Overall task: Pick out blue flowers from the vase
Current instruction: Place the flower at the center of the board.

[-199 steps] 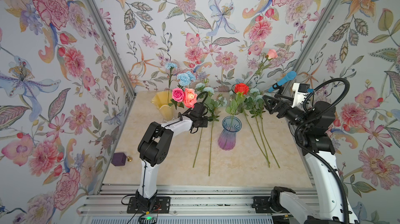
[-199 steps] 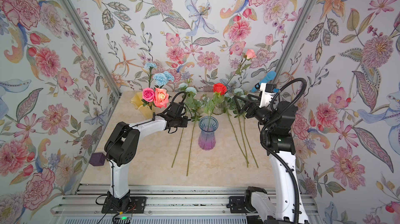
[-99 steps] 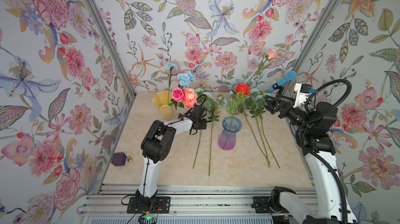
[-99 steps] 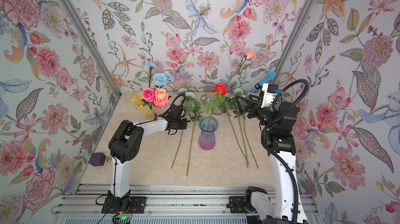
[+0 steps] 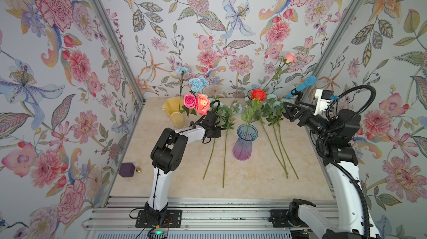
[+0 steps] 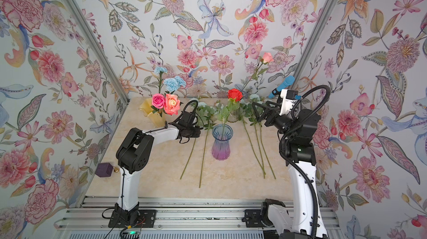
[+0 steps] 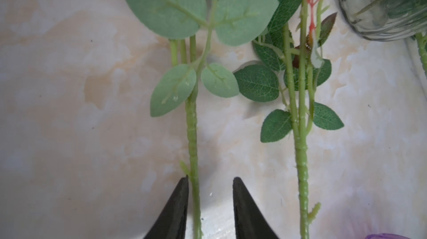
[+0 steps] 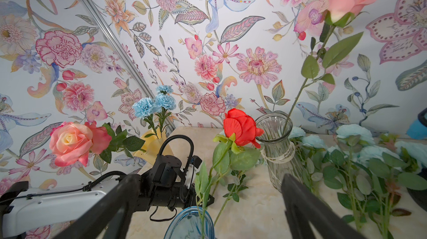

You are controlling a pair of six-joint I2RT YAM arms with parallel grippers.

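A green flower stem (image 7: 193,133) was released by the left gripper (image 7: 210,180) on the marbled tabletop (image 5: 184,180).

The jaws, clamped a second earlier, were parted, with the stem touching one finger; this was shown only in the left wrist view. Pale aqua leafy sprays (image 5: 273,110) were laid flat on both sides of the blue-purple glass vase (image 5: 245,143). Sky-blue carnations (image 5: 198,83) were left in the yellow vase (image 5: 172,115). The right gripper (image 8: 208,176) was held wide and empty.

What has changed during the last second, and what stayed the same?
The left hand opened, letting go of the green stem, which lies on the table. Its arm shifted only slightly. The right hand stayed open in place; nothing else visibly moved.
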